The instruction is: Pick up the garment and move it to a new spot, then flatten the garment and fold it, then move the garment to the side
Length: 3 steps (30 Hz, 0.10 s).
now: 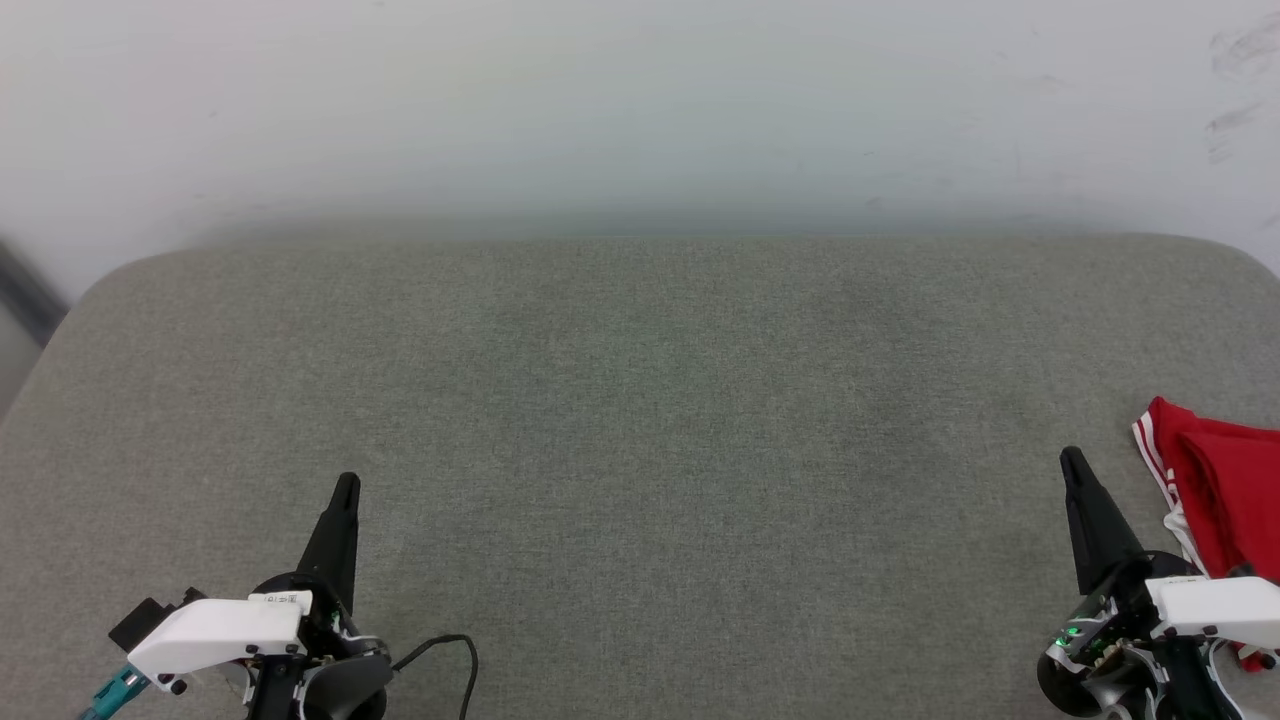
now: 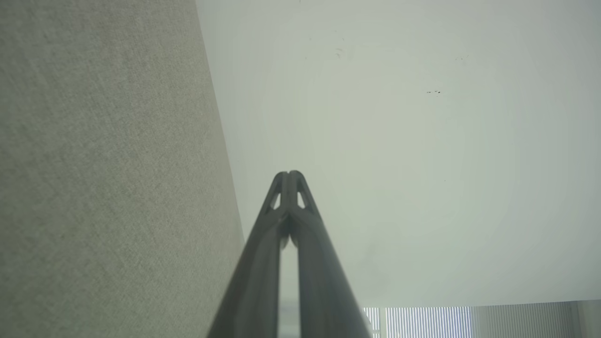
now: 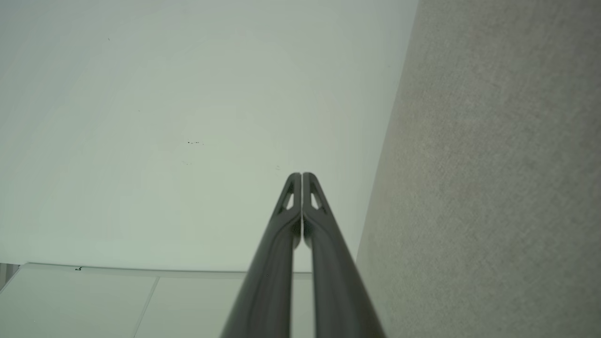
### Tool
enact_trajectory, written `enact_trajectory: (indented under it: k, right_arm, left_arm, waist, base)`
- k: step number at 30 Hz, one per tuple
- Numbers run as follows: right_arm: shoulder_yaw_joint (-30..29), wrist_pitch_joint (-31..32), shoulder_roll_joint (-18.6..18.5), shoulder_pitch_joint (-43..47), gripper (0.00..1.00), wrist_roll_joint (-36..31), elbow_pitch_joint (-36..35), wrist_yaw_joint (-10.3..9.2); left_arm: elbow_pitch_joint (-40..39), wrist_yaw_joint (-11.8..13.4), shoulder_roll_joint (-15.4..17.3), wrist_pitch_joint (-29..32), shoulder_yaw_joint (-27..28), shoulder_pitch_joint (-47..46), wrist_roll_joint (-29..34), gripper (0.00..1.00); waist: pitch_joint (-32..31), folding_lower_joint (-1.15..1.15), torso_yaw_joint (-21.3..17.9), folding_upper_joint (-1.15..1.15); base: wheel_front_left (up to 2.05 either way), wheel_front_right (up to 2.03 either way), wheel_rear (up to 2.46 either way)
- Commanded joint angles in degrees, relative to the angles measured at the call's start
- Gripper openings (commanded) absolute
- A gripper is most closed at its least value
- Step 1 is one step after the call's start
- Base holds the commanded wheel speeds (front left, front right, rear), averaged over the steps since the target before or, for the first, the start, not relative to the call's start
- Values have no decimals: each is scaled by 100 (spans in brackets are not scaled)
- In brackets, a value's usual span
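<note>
Grey padded surface [image 1: 640,400], red garment [image 1: 1230,490] near closed right hand [image 1: 1071,460].

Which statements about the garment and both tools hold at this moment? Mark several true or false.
1. The garment lies at the right edge of the grey fabric surface. True.
2. The right tool grips the garment. False: it is shut on nothing, with its tip left of the garment and apart from it.
3. The left tool is shut and empty. True.
4. The garment is spread flat in the middle of the surface. False: it lies bunched at the right edge, partly cut off by the head view's border.
</note>
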Motion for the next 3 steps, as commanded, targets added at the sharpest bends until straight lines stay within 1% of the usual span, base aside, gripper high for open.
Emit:
enact_trajectory:
  k: [1, 3]
  right_arm:
    - [-12, 15, 16, -64, 0, -12, 7, 0]
    - [-14, 18, 18, -64, 0, -15, 8, 0]
  left_arm:
    - [4, -20, -6, 11, 24, -44, -11, 0]
    - [4, -20, -7, 12, 25, -44, -10, 0]
  waist:
    - [0, 0, 0, 0]
    - [0, 0, 0, 0]
  base:
    - [0, 0, 0]
    - [0, 0, 0]
